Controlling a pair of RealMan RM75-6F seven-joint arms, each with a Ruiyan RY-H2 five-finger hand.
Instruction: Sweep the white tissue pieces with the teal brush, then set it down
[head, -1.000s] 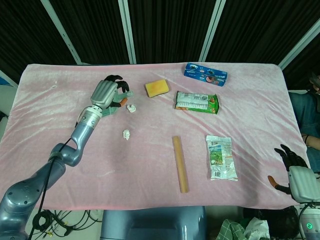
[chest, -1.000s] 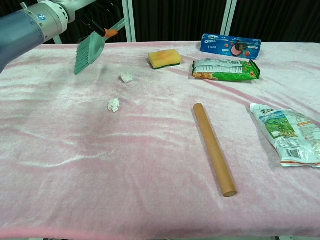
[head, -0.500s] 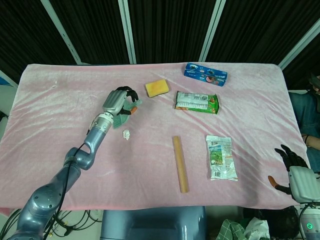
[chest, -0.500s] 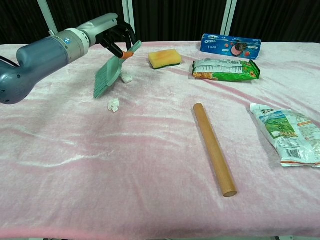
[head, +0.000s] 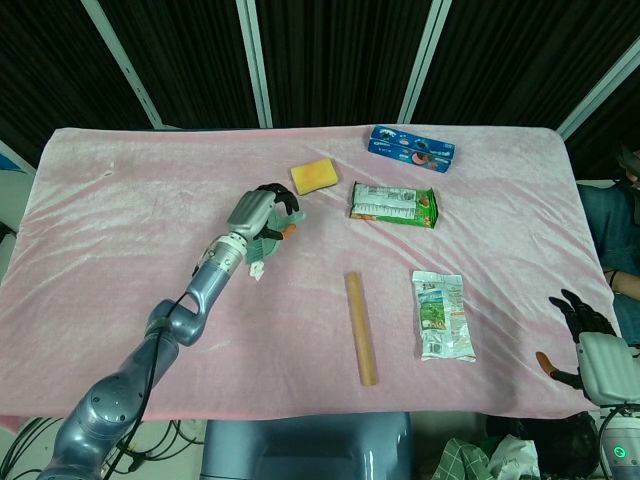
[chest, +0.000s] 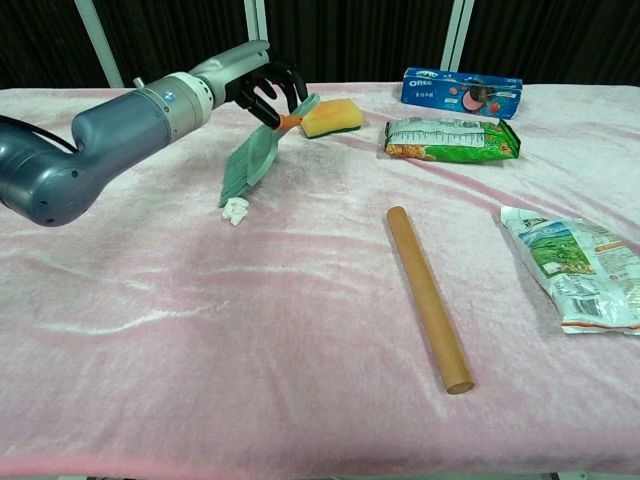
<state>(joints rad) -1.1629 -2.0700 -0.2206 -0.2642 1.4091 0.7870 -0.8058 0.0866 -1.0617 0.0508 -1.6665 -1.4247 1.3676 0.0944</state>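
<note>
Bristles of the teal brush (chest: 250, 164), pinched in my left robot hand (chest: 265, 85), touch one white tissue piece (chest: 236, 210) on the bench (chest: 300, 330). I judge a low, steady drag best. My right robot hand (head: 590, 345) rests spread, empty.

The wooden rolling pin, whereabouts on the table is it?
The wooden rolling pin lies mid-table in the chest view, right of the teal brush and left of the green-and-white snack bag.
</note>
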